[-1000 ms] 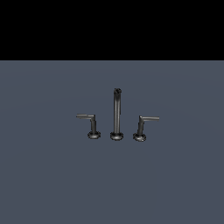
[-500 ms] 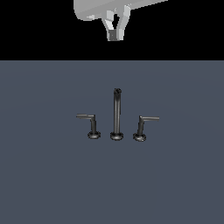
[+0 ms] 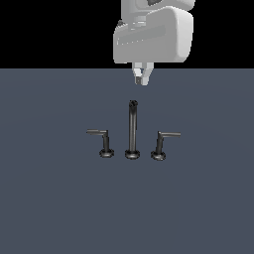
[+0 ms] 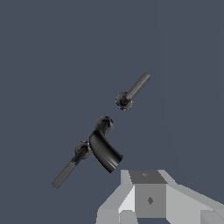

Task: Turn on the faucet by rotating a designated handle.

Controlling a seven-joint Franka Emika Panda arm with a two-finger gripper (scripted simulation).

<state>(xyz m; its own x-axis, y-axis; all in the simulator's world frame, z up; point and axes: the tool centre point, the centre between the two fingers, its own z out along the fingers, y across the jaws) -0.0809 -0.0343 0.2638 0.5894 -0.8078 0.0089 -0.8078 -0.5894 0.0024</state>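
Starting with the exterior view: the faucet [image 3: 132, 133] is a dark metal three-piece set, slightly glossy, standing on a flat matte grey-blue floor [image 3: 49, 208]. Count: one tall straight spout [image 3: 132, 126] in the middle, two short L-shaped levers either side, three round bases in a row, each piece apart from its neighbour. The handle [image 3: 162, 143] is on the exterior view's right of the spout, post upright, thin arm jutting to the exterior view's right. Its mirror twin [image 3: 101, 141] sits on the left, arm pointing left. One arm, boxy smooth white casing, hangs above the set; the gripper [image 3: 142, 78] points down, above the spout top and apart from it, touching nothing. Its two pale fingers sit close together, nothing between them; cannot tell from here whether they are fully closed. Wrist view, looking down: spout [image 4: 105, 146] shows a curved black outlet, so it reads as bent from above. Two levers show as thin grey rods on round bases, pointing opposite ways: the handle [image 4: 132, 92] and the twin [image 4: 69, 165]. Grey faceted gripper body [image 4: 146, 199] fills one corner; fingertips visible, finger state unclear.
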